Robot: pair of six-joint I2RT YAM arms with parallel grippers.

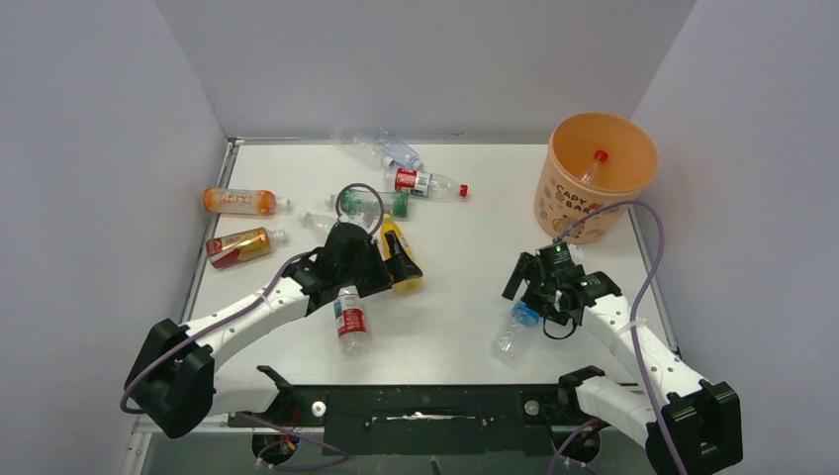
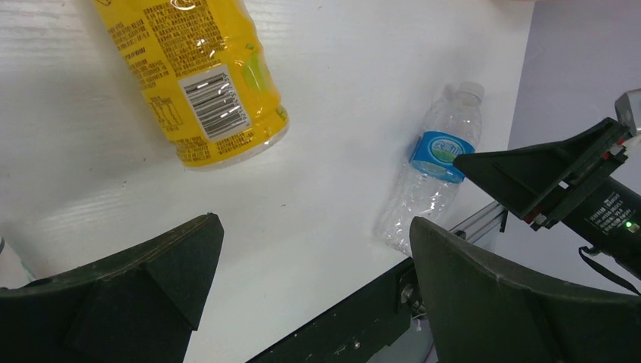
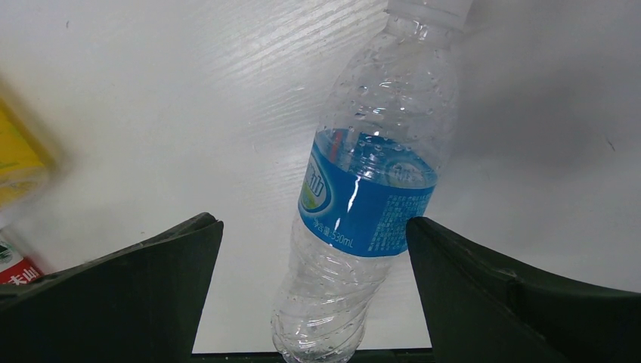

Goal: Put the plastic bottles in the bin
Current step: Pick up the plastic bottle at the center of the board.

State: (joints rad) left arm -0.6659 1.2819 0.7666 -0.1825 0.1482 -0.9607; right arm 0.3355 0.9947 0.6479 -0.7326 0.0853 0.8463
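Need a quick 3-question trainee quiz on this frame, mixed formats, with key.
1. True or false: the bin already holds a bottle.
2. Label colour of the clear bottle under the right gripper: A red, B blue, C green?
3. State of the left gripper: fingers open or shut?
Key: 1 true; 2 B; 3 open.
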